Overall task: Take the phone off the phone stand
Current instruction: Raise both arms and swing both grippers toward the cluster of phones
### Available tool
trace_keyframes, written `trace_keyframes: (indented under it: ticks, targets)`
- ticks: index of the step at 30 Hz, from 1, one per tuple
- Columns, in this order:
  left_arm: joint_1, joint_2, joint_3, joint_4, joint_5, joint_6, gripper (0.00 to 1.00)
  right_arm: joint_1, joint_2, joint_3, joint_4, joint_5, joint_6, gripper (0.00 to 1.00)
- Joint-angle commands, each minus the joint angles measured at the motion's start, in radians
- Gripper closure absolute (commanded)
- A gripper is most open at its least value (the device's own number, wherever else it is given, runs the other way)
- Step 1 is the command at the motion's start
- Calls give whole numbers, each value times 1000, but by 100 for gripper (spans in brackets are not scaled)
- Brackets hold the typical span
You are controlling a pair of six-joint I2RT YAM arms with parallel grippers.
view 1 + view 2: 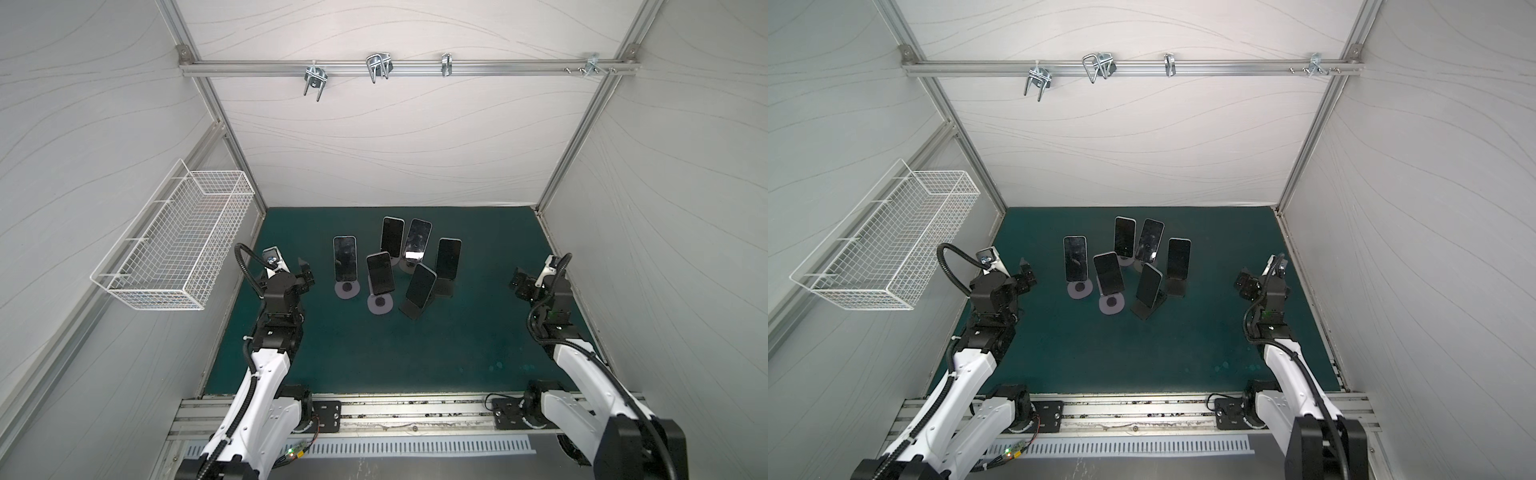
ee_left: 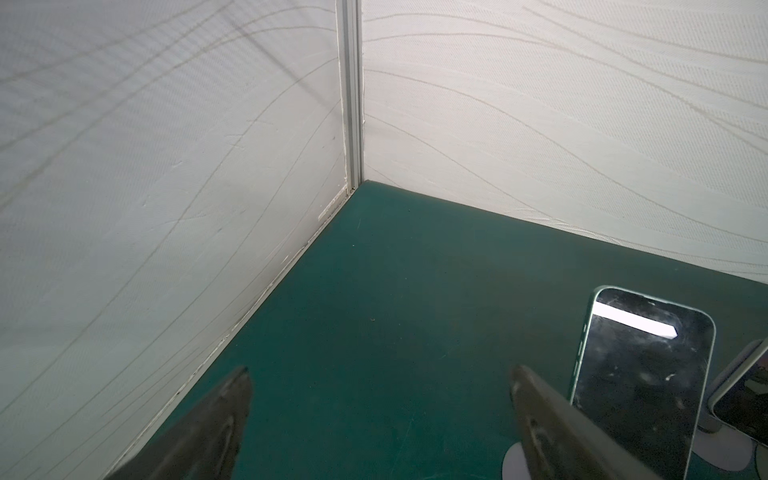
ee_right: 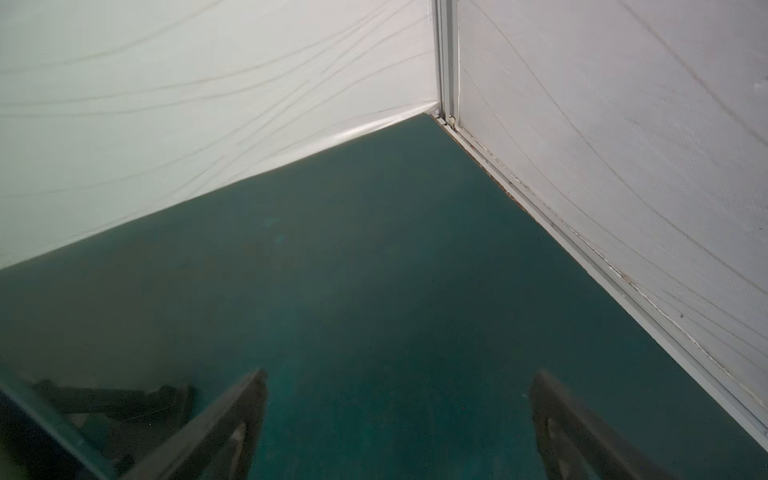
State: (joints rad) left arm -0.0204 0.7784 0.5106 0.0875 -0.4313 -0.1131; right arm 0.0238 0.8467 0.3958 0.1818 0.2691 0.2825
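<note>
Both top views: green mat (image 1: 374, 353), white walls (image 1: 395, 145), wire basket (image 1: 174, 245) on left wall, six phones (image 1: 379, 272) propped on stands (image 1: 347, 289) mid-mat | Left wrist: left claw (image 2: 379, 372) spread wide, holding nothing, leftmost phone (image 2: 640, 374) near one finger (image 2: 582, 436) | Right wrist: right claw (image 3: 400, 372) spread wide, holding nothing, over mat by wall corner

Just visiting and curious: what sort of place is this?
Probably a robot test booth: white walls enclose a green mat, a left arm and right arm flank phones on stands.

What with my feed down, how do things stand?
Left end effector open, empty. Right end effector open, empty. Leftmost phone on its stand, untouched. Five other phones clustered beside it.
</note>
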Motion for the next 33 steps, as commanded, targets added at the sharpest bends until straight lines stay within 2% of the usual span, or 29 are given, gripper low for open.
trace_keyframes:
  ticks: [1,5,14,18,21,28,33]
  targets:
    - [1,-39,15,-54,5,-83,4,-2,-114,34,-175,-73,52,1]
    - [0,-56,7,-65,-20,-128,2,-3,-201,85,-266,-132,99,1]
    - [-1,-66,52,-97,-2,-99,1,4,-269,269,-427,-226,238,1]
    - [-9,-82,57,-103,77,-87,1,4,-249,372,-485,-274,259,2]
    - [-21,-103,59,-116,143,-61,1,5,-209,455,-499,-352,267,4]
    - [-24,-160,61,-163,287,-57,2,66,-97,590,-438,-652,215,13]
    - [-26,-128,66,-135,365,-66,2,224,-39,684,-500,-721,95,14]
